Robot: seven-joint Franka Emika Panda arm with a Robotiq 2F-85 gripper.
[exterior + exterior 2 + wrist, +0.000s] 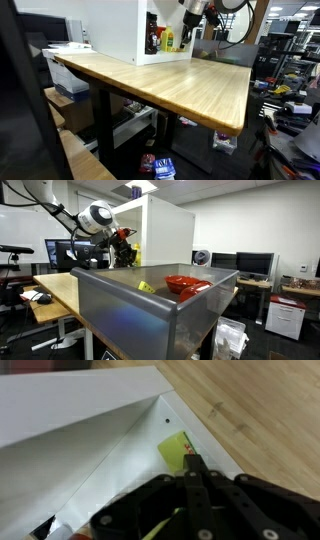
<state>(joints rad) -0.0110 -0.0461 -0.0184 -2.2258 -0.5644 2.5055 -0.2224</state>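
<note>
one gripper (pixel 192 462), clenched shut with nothing seen between the jaws, tips just above one yellow-green item (pixel 173 450) at the foot of one white box (pixel 80 420) on one wooden table (pixel 260 410). one dark bottle (pixel 153 40) inside the box, label too small to read. two red bowls (pixel 185 283) in one gray bin (pixel 130 310), well apart from the box.

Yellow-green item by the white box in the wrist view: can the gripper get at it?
Probably yes. The gripper points straight at the item with nothing between, but its jaws are shut and the box wall stands close.
</note>
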